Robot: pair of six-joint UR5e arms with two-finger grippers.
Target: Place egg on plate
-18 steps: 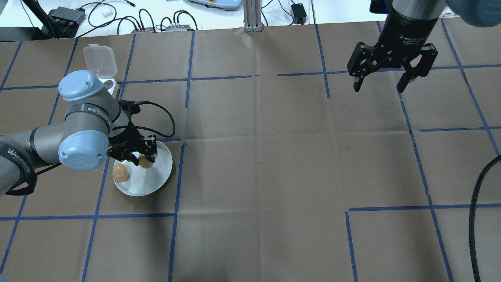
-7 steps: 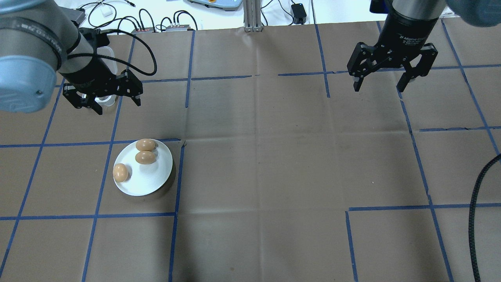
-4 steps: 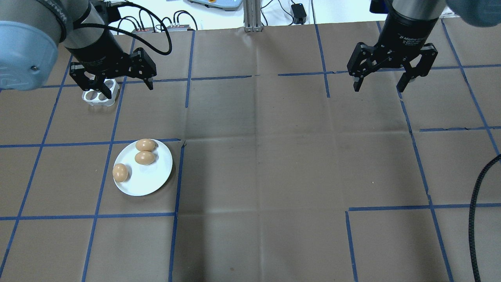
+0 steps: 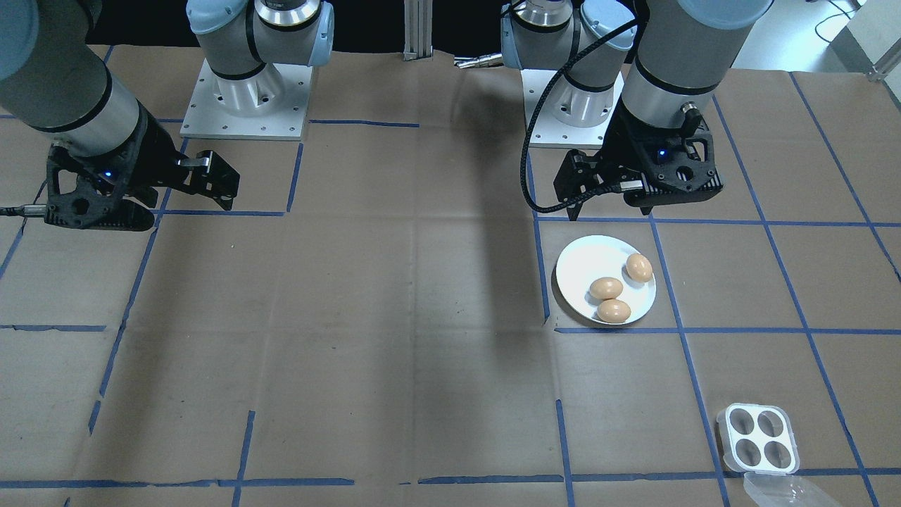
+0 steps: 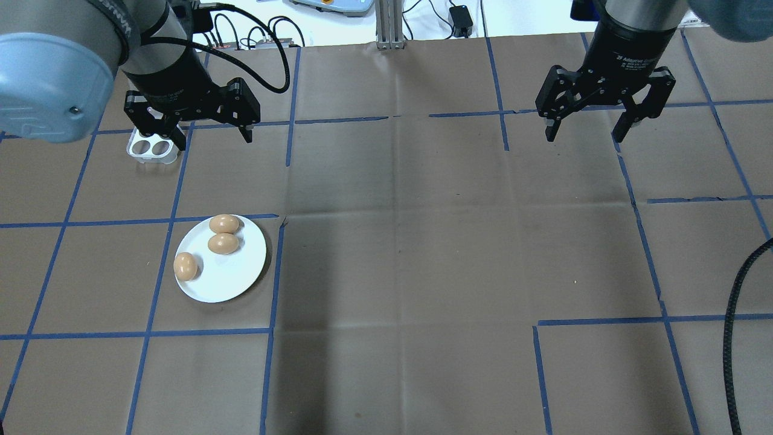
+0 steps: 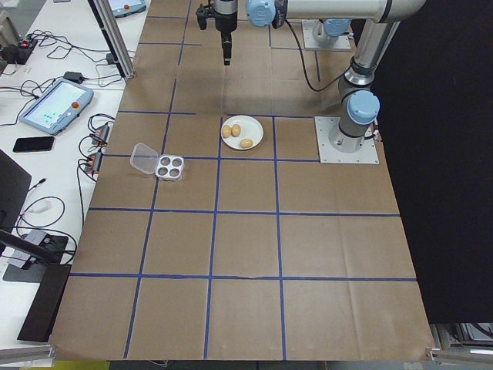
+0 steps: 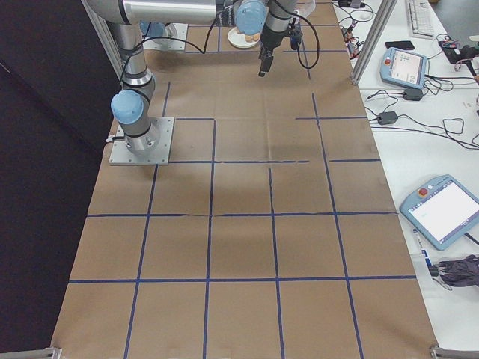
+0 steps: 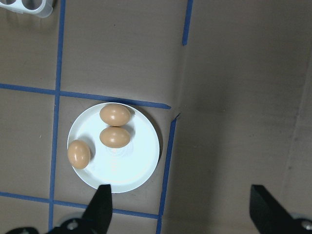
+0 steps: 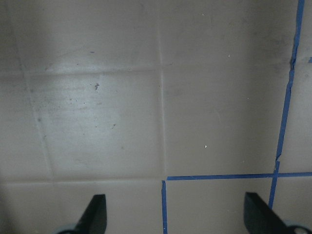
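Overhead exterior, eggs: three brown eggs lie on the plate (image 5: 220, 275); two, one egg (image 5: 224, 223) and a second egg (image 5: 223, 243), sit touching near its far rim, and a third egg (image 5: 185, 266) lies apart at its left edge.
Plate: round, white, flat on the brown paper-covered surface (image 5: 423, 241), just inside a corner of the blue tape lines (image 5: 272, 278), in my left half.
My left gripper (image 5: 194, 130): hangs above the surface beyond the plate, well apart from it; fingers spread wide, holding nothing. From my left wrist camera only the two fingertips (image 8: 101, 209) show at the bottom edge, with the plate and all three eggs between and ahead of them.
Egg tray (image 5: 149, 150): small, white, four cups; my left gripper hides its far half from overhead, so only two cups show there. The front-facing view shows all four cups empty, and a clear lid (image 4: 781, 491) cut off by the bottom edge.
My right gripper (image 5: 604, 124): far across the surface, fingers wide apart, empty; its wrist camera sees only bare paper and tape.
Cut off: my upper arms leave the overhead view at the top; a black cable (image 5: 740, 314) runs off the right edge.
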